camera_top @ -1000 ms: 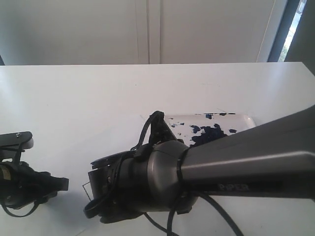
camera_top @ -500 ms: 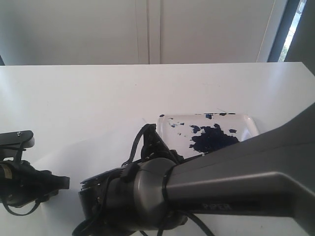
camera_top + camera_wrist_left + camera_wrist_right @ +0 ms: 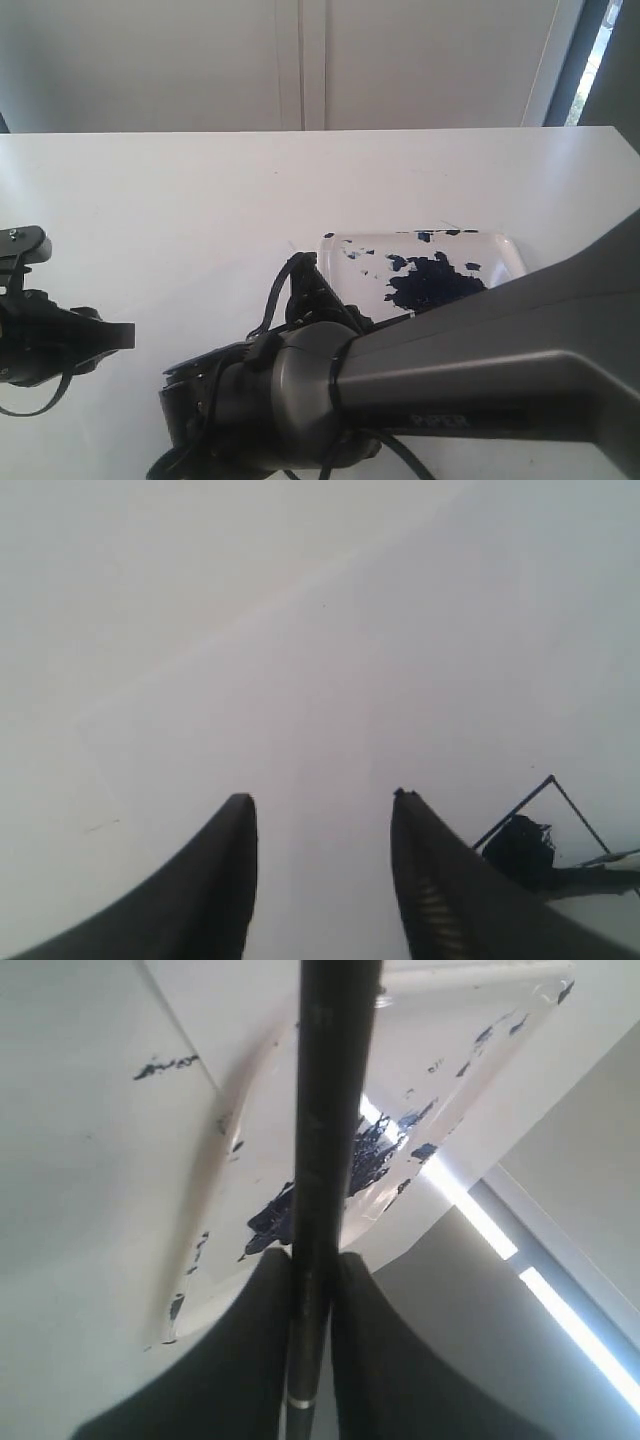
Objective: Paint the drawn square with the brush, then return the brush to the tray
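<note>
The brush (image 3: 320,1140) is a black handle running between my right gripper's (image 3: 315,1255) fingers, pale ring near the wrist; its tip is out of the right wrist view. That gripper is shut on it, hidden below the right arm (image 3: 450,360) in the exterior view. The tray (image 3: 500,250) with its dark blotch lies behind that arm. In the left wrist view the drawn square (image 3: 552,780) shows a corner of thin outline with a dark daub (image 3: 520,845) inside. My left gripper (image 3: 320,798) is open, holds nothing, and hovers over white paper beside the square.
The white paper sheet (image 3: 300,680) lies on the white table (image 3: 150,200). A small paint streak (image 3: 165,1065) marks the white surface beside the tray. The bulky right arm blocks the lower middle of the exterior view. A wall stands behind the table.
The right arm sank lower and leftward a second ago, uncovering the tray, then held still. The left gripper has risen a little and shifted left in the last half second.
</note>
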{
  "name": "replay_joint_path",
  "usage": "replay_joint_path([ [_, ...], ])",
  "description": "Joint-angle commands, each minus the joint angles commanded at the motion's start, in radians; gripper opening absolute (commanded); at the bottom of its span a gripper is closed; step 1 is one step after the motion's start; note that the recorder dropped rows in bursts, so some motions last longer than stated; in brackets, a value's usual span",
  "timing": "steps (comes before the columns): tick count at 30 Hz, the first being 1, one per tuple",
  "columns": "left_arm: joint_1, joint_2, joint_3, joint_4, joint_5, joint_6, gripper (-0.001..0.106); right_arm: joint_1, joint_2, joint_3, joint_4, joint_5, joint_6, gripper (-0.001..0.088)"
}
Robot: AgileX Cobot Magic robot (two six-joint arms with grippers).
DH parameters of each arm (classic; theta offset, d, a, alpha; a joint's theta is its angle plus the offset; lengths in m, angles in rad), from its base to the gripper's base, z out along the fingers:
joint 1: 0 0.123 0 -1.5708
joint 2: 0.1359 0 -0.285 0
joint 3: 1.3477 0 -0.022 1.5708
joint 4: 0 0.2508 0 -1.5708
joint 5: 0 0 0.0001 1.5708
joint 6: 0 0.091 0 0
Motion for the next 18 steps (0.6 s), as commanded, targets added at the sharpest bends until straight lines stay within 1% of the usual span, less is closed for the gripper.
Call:
replay_joint_path([
  [2, 0.0, 0.044, 0.0, 0.007, -0.013, 0.0, 0.048, 0.0, 0.0, 0.0, 0.0, 0.0, 0.0, 0.0],
  [4, 0.0, 0.114, -0.008, 0.009, -0.027, 0.0, 0.048, 0.0, 0.0, 0.0, 0.0, 0.0, 0.0, 0.0],
  [6, 0.0, 0.178, -0.039, 0.021, 0.009, 0.0, 0.048, 0.0, 0.0, 0.0, 0.0, 0.0, 0.0, 0.0],
  [8, 0.0, 0.227, -0.078, 0.021, 0.08, 0.0, 0.048, 0.0, 0.0, 0.0, 0.0, 0.0, 0.0, 0.0],
  [10, 0.0, 0.247, -0.094, 0.021, 0.127, 0.0, 0.048, 0.0, 0.0, 0.0, 0.0, 0.0, 0.0, 0.0],
  [13, 0.0, 0.261, -0.094, 0.021, 0.157, 0.0, 0.048, 0.0, 0.0, 0.0, 0.0, 0.0, 0.0, 0.0],
  [18, 0.0, 0.27, -0.094, 0.021, 0.171, 0.0, 0.048, 0.0, 0.0, 0.0, 0.0, 0.0, 0.0, 0.0],
])
